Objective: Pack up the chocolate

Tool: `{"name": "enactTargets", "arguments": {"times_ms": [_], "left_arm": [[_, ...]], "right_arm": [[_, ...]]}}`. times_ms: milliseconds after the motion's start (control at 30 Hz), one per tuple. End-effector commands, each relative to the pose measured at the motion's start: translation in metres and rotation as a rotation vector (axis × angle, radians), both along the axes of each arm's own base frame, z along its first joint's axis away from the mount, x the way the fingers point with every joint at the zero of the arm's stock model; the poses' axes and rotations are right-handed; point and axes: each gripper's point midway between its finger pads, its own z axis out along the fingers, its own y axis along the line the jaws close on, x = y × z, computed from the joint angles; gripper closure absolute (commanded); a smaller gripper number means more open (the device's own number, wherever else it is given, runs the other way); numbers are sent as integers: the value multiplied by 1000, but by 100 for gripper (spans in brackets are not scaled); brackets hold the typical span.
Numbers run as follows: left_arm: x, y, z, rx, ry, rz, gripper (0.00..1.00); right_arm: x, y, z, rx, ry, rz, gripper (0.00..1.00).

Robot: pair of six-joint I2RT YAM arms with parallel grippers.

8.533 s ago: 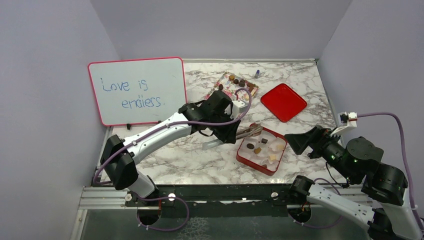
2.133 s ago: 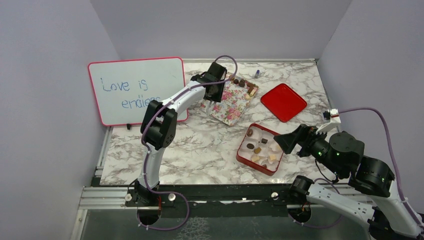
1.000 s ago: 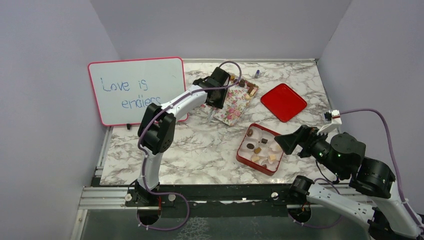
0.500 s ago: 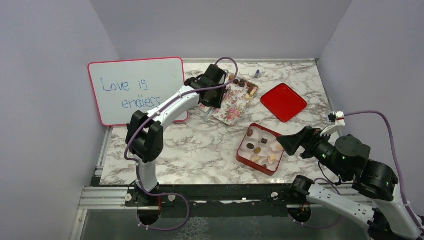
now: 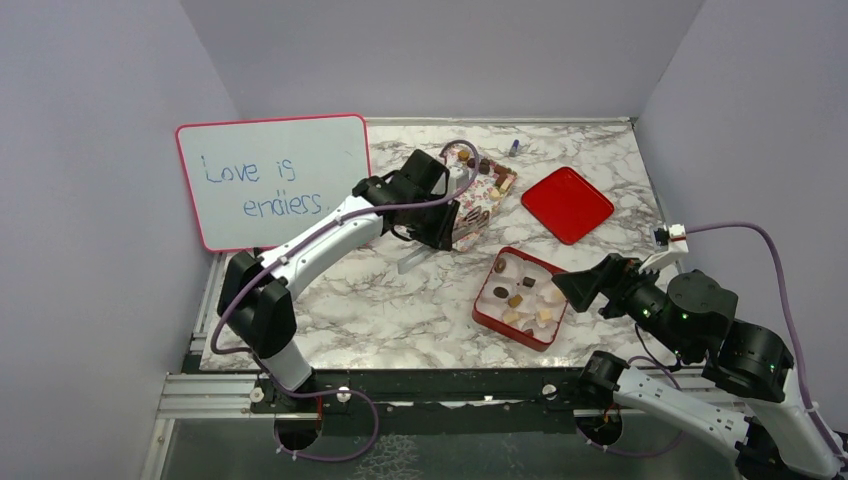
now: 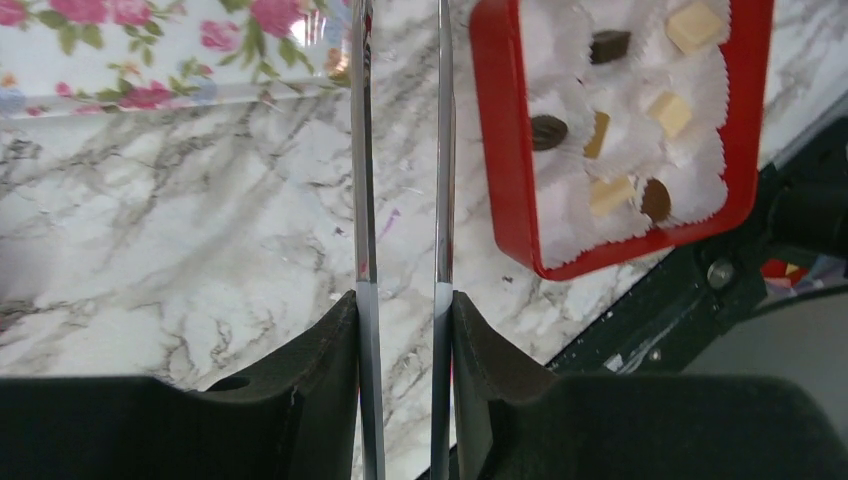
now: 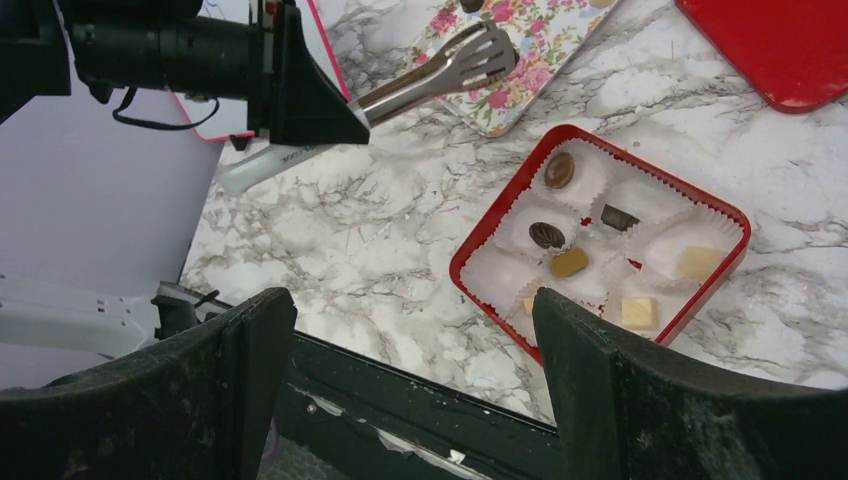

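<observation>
Chocolates (image 5: 488, 170), dark, tan and cream, lie at the far end of the floral tray (image 7: 545, 60). Several more sit in paper cups (image 7: 492, 272) inside the red box (image 5: 510, 334) near the table's front edge, and some cups are bare.

Between tray and box I hold metal tongs (image 7: 440, 75) out over the tray's near end. No piece shows between their slotted tips, though from this angle I cannot be sure.

As I read it, the step is ferrying one candy from tray to box. To do it well I would:
- squeeze only enough to pinch the piece
- keep the blades level on the way across
- clear the box's red rim
- lower into a bare cup before easing off, so nothing rolls onto the marble table (image 5: 380, 300)

The left gripper (image 6: 403, 330) is clamped on the tongs' two blades near their handle end, pressing them close but not together. The right gripper (image 7: 408, 310) hangs just off the box's right side, jaws spread wide, holding and touching nothing. I would keep it clear of the tongs' path.
</observation>
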Motion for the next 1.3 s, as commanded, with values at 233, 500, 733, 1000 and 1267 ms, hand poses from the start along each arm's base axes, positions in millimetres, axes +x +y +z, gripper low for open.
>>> {"name": "enactTargets", "arguments": {"times_ms": [233, 500, 733, 1000, 1267], "left_arm": [[-112, -17, 28, -104, 25, -280, 83], [-151, -6, 38, -128, 34, -301, 82], [-163, -4, 28, -111, 57, -328, 82], [-169, -3, 6, -68, 93, -344, 81], [-169, -4, -9, -32, 108, -351, 80]], "right_arm": [[2, -9, 9, 23, -25, -42, 5], [1, -10, 3, 29, -11, -47, 5], [1, -11, 2, 30, -9, -55, 5], [1, -6, 2, 26, 1, -40, 5], [0, -6, 3, 35, -2, -39, 5]]}}
